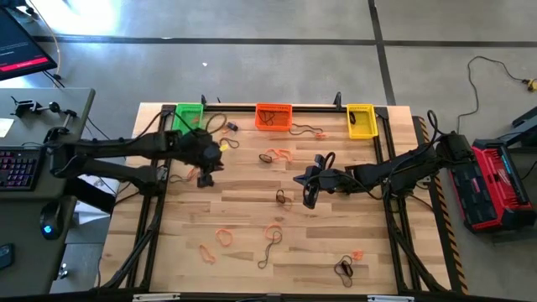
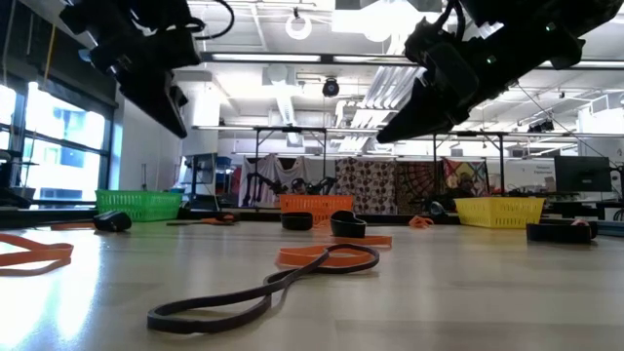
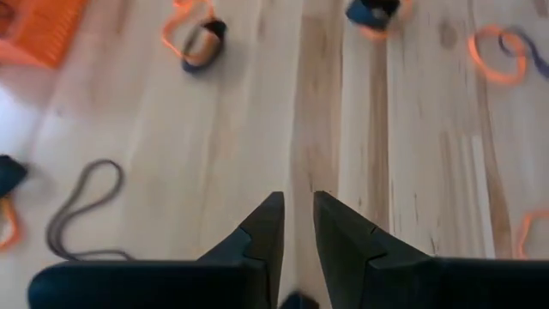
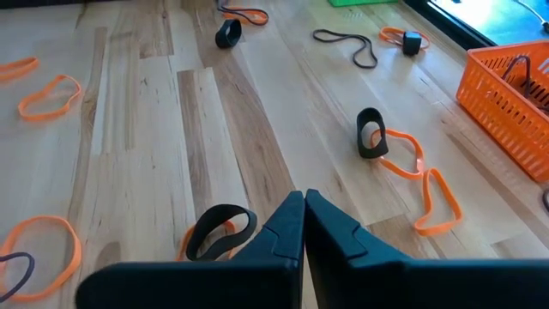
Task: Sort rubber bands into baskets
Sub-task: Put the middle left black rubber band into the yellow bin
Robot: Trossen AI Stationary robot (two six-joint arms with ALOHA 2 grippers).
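From above, wooden table (image 1: 252, 201) carries three baskets along its far edge: green basket (image 1: 190, 115) at the left, orange basket (image 1: 273, 116) in the middle, yellow basket (image 1: 361, 121) at the right. Rubber bands lie scattered over the boards: an orange pair (image 1: 278, 155) near the orange basket, a dark loop (image 1: 271, 249) and an orange one (image 1: 225, 236) nearer the front, a dark one (image 1: 344, 268) at the front right. Left gripper (image 1: 205, 178) hangs over the left-centre boards, below the green basket. Right gripper (image 1: 308, 198) sits mid-table, just beside a dark band (image 1: 281, 196).

At table level, a long dark band (image 2: 263, 291) lies in the foreground, touching an orange band (image 2: 304, 256). All three baskets stand along the back edge. Both arms hang overhead, clear of the wood.

Past the left wrist, fingers (image 3: 268, 230) stand slightly apart with a narrow gap, nothing between them; bare wood beneath. A grey-brown loop (image 3: 81, 206) lies off to one side.

Past the right wrist, fingers (image 4: 290, 225) are pressed together, empty. A black band (image 4: 221, 229) curls just beside them, over an orange one. A black-and-orange pair (image 4: 386, 142) lies farther out, near the orange basket.
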